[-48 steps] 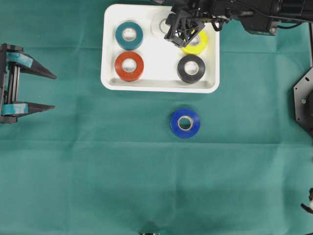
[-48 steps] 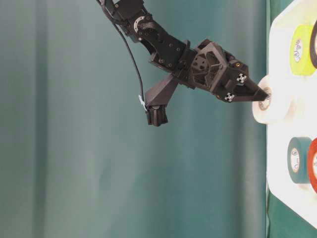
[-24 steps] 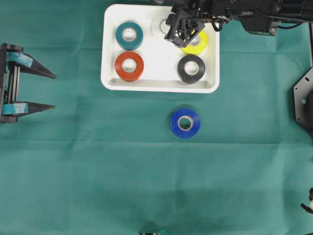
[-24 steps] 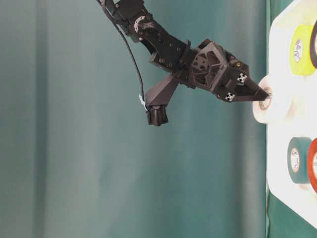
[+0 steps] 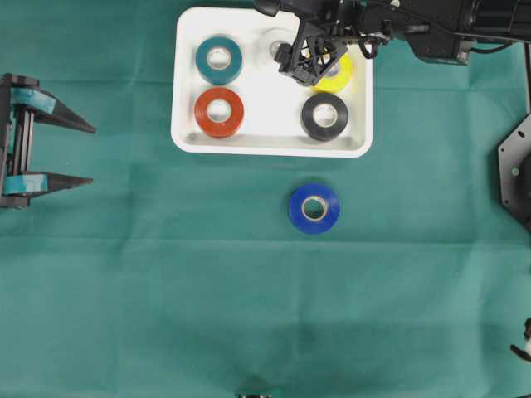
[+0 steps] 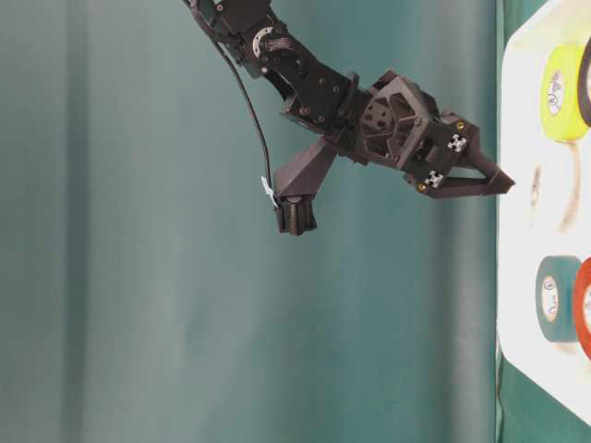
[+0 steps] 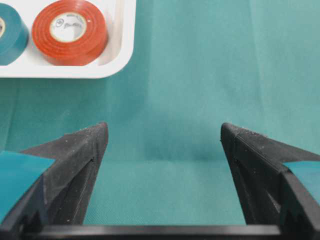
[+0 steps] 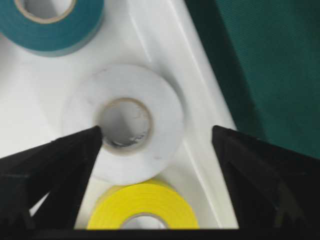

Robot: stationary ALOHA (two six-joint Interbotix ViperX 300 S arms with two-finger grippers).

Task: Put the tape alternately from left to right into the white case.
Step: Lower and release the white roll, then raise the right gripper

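The left gripper (image 5: 83,153) waits at the left edge of the green cloth (image 5: 166,290), jaws spread on nothing. In the white case (image 5: 270,141) lie the teal roll (image 5: 219,60) and red roll (image 5: 219,112) by its left wall, the black roll (image 5: 324,115) and yellow roll (image 5: 332,73) by its right. The right gripper (image 8: 155,137), jaws spread, hovers over the white roll (image 8: 125,122), which lies flat at the case's far rim; one fingertip overlaps its core, the other stands outside. Best lift straight up, without brushing the roll. The blue roll (image 5: 314,208) lies outside, near the case's front edge.

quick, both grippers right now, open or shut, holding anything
Left gripper: open, holding nothing.
Right gripper: open over the white tape roll in the white case, holding nothing.
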